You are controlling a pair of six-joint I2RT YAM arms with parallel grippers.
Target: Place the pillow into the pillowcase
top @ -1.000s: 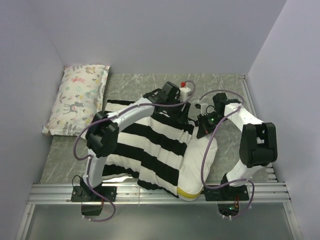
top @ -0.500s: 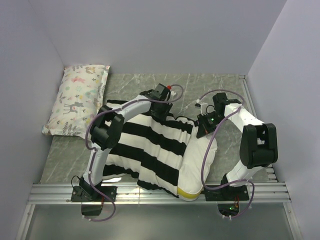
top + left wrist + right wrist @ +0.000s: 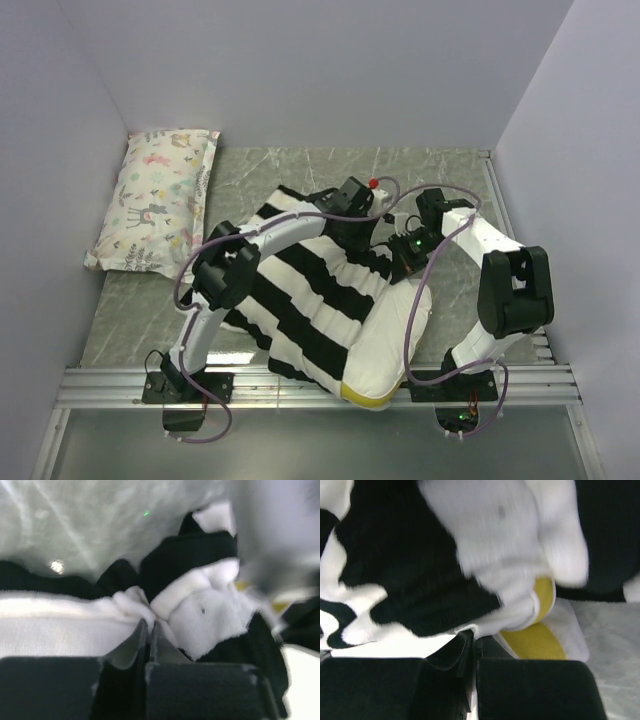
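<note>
**A:** Top view. The pillowcase (image 3: 300, 290) is bunched over most of the pillow (image 3: 392, 335). A cream corner with its yellow band (image 3: 358, 392) pokes out well to the near side of both pincers. The left gripper (image 3: 358, 225) and right gripper (image 3: 403, 258) sit close together in the stripes.

**B:** Risk?

**A:** Both hold one bunched spot, so the case may ruck up instead of sliding over that bare corner (the floral pillow (image 3: 160, 200) lies well left of them, no concern).

**B:** Left wrist?

**A:** Blurred. The left gripper (image 3: 148, 630) is clenched on a fuzzy white fold of pillowcase right at its tips. It's a thin bite and could slip under tension.

**B:** Right wrist?

**A:** The right gripper (image 3: 470, 641) is clenched on the thin striped hem, with yellow band just right of the tips. My guess is it could nip pillow along with hem and drag the pillow back out.
</note>
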